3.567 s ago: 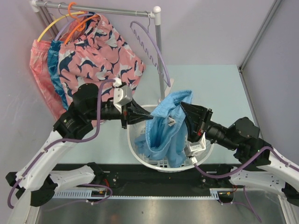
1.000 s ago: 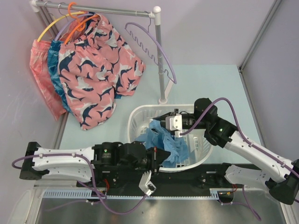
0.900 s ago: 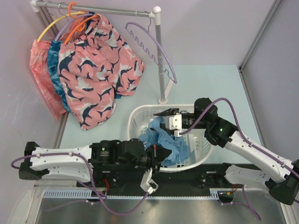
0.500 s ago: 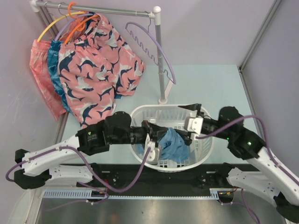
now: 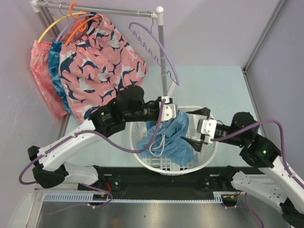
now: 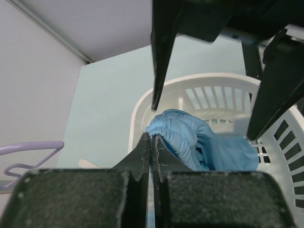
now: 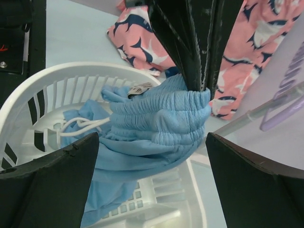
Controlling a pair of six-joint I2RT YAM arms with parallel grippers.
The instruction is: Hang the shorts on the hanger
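Left gripper (image 5: pixel 167 118) (image 7: pixel 197 85): my fingers (image 6: pixel 142 154) are pressed tight together on the gathered waistband of the shorts (image 5: pixel 166 140) (image 6: pixel 183 137) (image 7: pixel 152 118), holding that bunch up over the basket (image 5: pixel 142 161) (image 6: pixel 137 109) (image 7: pixel 28 95).
Right gripper (image 5: pixel 194 127) (image 7: pixel 152 137): my fingers (image 7: pixel 47 185) are spread wide and grip nothing. The waistband bunch sits between them; I cannot tell whether either pad touches the cloth.
Shorts: the top is pinched in my left fingers and the rest hangs down into the basket. The white drawstring (image 5: pixel 156 145) (image 7: pixel 80 124) loops over the cloth on the side towards my left arm.
Basket: white and slatted, on the table (image 5: pixel 213 85) between my two arms, just in front of the foot of the post (image 5: pixel 164 71).
Hanger (image 5: pixel 161 47) (image 6: pixel 28 152) (image 7: pixel 285 109): hooked at the post end of the rail (image 5: pixel 114 9), hanging beside the post, apart from the shorts.
Rail: towards its other end hang the pink shorts (image 5: pixel 99 61) (image 7: pixel 142 28) and the teal shorts (image 5: pixel 57 71), with an orange hanger (image 5: pixel 78 23) and a yellow hanger (image 5: pixel 47 28).
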